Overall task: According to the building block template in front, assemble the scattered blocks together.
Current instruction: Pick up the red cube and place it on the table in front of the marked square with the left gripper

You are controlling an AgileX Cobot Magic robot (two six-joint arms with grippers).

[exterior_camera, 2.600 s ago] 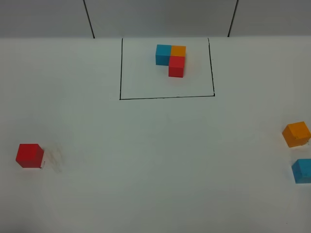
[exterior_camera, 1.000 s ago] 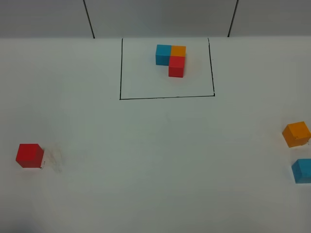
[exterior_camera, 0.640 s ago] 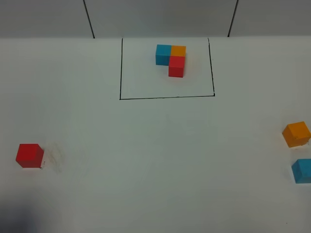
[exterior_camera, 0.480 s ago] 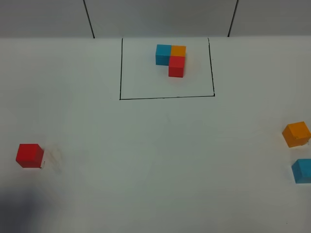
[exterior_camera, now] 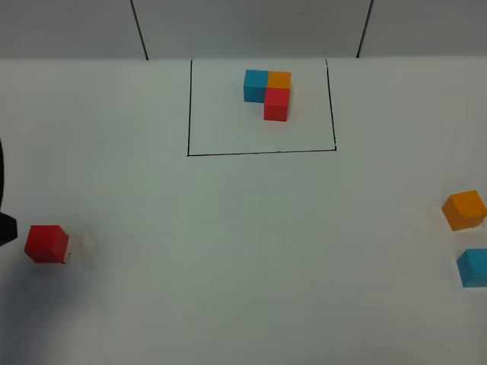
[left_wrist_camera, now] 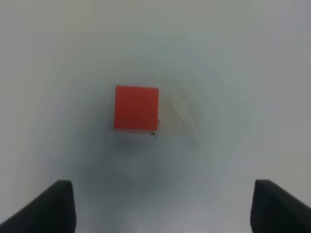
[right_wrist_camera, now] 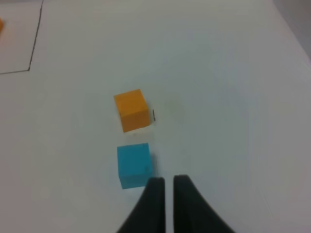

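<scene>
building block template (exterior_camera: 268,93): L of three joined cubes, blue and orange abreast, red on orange's near side; far centre, inside a black-line rectangle (exterior_camera: 259,153)
red block (exterior_camera: 46,243): plain cube, alone at near left
orange block (exterior_camera: 465,210): right edge, slightly turned
blue block (exterior_camera: 474,267): just nearer than orange, apart from it

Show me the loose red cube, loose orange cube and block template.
loose red cube (left_wrist_camera: 136,108), left wrist view, top face.
loose orange cube (right_wrist_camera: 129,102), right wrist view, top face.
block template (exterior_camera: 276,96), exterior high view, its red cube's top.
</scene>
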